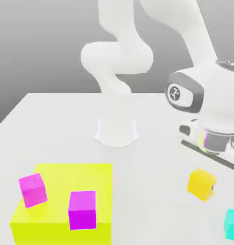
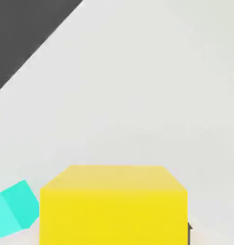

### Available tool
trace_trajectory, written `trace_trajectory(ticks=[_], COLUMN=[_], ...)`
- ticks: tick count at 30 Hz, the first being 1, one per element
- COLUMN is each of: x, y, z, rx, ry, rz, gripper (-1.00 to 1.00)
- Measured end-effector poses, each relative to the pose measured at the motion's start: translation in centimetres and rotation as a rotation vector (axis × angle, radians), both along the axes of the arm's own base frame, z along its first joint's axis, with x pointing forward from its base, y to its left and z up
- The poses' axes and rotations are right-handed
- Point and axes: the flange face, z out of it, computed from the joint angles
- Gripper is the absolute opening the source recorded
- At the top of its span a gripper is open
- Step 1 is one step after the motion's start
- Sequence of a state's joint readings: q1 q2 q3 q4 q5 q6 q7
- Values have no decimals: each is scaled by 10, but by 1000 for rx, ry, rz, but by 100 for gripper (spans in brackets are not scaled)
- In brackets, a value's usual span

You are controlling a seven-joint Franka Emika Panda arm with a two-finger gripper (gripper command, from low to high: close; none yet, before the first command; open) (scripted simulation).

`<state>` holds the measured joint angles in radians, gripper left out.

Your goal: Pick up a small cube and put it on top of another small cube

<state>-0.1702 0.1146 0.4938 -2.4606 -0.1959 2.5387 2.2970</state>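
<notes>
The small orange-yellow cube (image 1: 200, 184) sits tilted just under my hand at the exterior view's right. My gripper (image 1: 205, 182) is shut on it; a dark fingertip (image 1: 213, 187) presses its side. In the hand view the cube (image 2: 114, 206) is very close, with a dark fingertip (image 2: 189, 233) against its edge. Two magenta cubes (image 1: 33, 189) (image 1: 83, 209) rest on the big flat lime-yellow block (image 1: 61, 225) at the exterior view's lower left. A cyan cube (image 1: 232, 224) lies on the table near the held cube, and it also shows beside it in the hand view (image 2: 16, 210).
The arm's white base (image 1: 117, 131) stands at the middle of the white table (image 1: 152, 201). The table's far edge (image 2: 37, 48) runs diagonally in the hand view, with dark floor beyond it.
</notes>
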Motion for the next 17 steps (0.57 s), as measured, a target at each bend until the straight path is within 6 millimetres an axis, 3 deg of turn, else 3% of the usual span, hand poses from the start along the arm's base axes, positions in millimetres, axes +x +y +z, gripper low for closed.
trace_trajectory(ticks=[5, 9, 10, 11, 12, 13, 14, 17], x=[45, 52, 50, 48, 49, 53, 53, 53], y=[-128, -219, -240, -259, -255, -236, -232, -232], z=[48, 92, 90, 81, 68, 54, 44, 44], rx=[10, 45, 51, 53, 53, 55, 56, 56], ry=[-2, -11, -14, -15, -15, -15, -15, -15], rz=[-330, -553, -599, -637, -632, -595, -586, -586], gripper=[-100, -100, -100, -100, -100, -100, 100, 100])
